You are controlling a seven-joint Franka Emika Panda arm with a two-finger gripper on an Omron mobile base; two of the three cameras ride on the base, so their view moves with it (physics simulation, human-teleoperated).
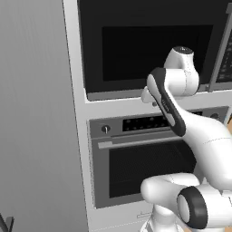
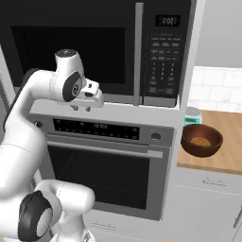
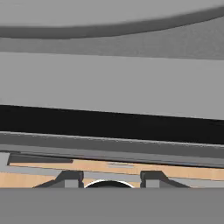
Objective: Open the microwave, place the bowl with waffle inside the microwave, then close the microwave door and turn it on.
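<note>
1. The big black microwave sits high up in the wall, and the microwave door is shut flat.
2. A thin gray handle runs up and down at the right side of the door, next to the keypad panel with its small display.
3. Under the microwave is a steel oven with knobs and a long bar handle.
4. The robot's white arm bends up in front of the oven, and its hand is near the bottom edge of the microwave door.
5. The gripper points down, just below the door and above the oven's top panel.
6. Its two little fingers stand a bit apart, and I see nothing between them.
7. The bowl with waffle is on the wooden counter to the right, well apart from the gripper.
8. A small teal thing stands just behind the bowl, but I cannot tell what it is.
</note>
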